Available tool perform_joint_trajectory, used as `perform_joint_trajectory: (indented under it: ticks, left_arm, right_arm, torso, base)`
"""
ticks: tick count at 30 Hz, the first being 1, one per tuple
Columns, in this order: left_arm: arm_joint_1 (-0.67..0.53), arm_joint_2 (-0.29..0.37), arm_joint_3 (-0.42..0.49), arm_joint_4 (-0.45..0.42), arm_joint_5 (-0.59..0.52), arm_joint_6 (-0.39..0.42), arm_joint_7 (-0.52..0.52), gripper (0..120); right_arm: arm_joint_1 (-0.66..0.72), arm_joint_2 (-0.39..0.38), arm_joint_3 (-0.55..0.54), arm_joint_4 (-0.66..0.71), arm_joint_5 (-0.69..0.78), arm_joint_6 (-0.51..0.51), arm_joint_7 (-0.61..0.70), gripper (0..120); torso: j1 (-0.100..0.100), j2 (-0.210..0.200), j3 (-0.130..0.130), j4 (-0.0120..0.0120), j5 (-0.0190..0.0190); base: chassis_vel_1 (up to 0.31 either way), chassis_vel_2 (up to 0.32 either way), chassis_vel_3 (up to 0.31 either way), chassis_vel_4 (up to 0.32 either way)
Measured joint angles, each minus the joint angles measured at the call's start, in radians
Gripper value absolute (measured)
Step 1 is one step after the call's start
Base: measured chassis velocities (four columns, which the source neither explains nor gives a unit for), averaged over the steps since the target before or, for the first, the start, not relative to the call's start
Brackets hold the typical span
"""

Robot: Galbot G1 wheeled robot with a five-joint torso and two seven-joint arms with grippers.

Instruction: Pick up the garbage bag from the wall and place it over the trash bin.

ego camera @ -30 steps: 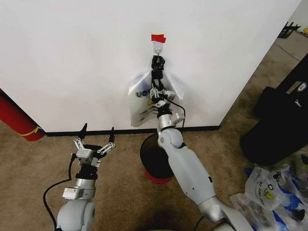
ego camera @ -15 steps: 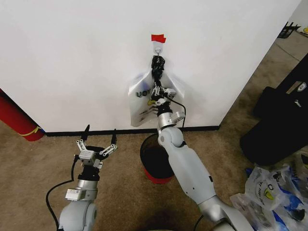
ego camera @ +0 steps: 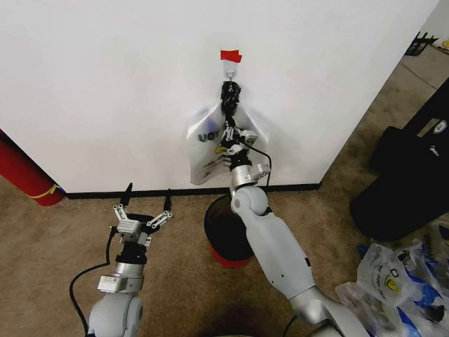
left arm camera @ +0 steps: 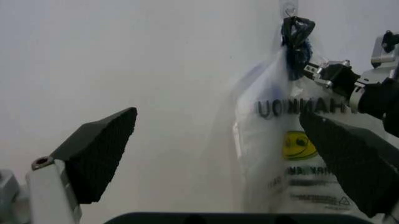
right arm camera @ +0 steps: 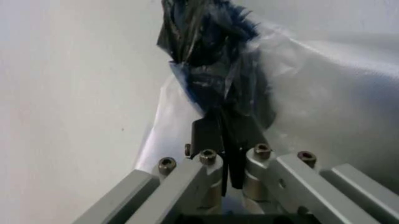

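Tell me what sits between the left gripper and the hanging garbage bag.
Nothing: in the left wrist view, bare white wall spans the gap between the open left gripper and the garbage bag; the head view shows only carpet and baseboard there.

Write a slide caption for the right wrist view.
Right pincer shut on the hanging garbage bag just below its dark knot, against the white wall.

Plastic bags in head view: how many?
Several. The garbage bag hangs from the wall hook, right gripper shut on it; more bags lie on the floor, lower right.

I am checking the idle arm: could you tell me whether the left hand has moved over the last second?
Yes. The left hand has drifted slightly right and down, away from the baseboard.
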Motion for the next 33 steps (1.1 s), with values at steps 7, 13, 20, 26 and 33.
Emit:
perform_joint_trajectory:
  ticks: [7, 13, 20, 26, 33]
  left_arm:
    - [0.001, 0.001, -0.003, 0.001, -0.002, -0.003, 0.000, 100]
    - [0.001, 0.000, -0.001, 0.004, -0.002, -0.008, -0.001, 100]
    - [0.002, 0.002, -0.002, 0.004, -0.001, -0.009, -0.001, 100]
    - [0.006, 0.008, -0.009, 0.001, -0.003, -0.010, -0.001, 100]
    - [0.007, 0.013, -0.008, -0.001, -0.003, -0.011, -0.002, 100]
  right_arm:
    - [-0.039, 0.000, -0.002, 0.043, -0.151, -0.019, -0.005, 23]
    - [-0.067, 0.000, 0.004, 0.067, -0.265, -0.011, -0.013, 47]
    - [-0.072, 0.000, 0.004, 0.095, -0.160, -0.017, 0.001, 72]
    - [-0.084, 0.000, -0.014, 0.142, 0.027, -0.091, 0.061, 93]
    - [-0.063, 0.000, -0.015, 0.148, 0.173, -0.129, 0.083, 100]
  torso:
    - [0.000, 0.000, 0.000, 0.0000, 0.0000]
    - [0.000, 0.000, 0.000, 0.0000, 0.0000]
    - [0.000, 0.000, 0.000, 0.0000, 0.0000]
    - [0.000, 0.000, 0.000, 0.0000, 0.0000]
    - [0.000, 0.000, 0.000, 0.0000, -0.0001]
  base:
    - [0.000, 0.000, 0.000, 0.000]
    - [0.000, 0.000, 0.000, 0.000]
    - [0.000, 0.000, 0.000, 0.000]
    - [0.000, 0.000, 0.000, 0.000]
    - [0.000, 0.000, 0.000, 0.000]
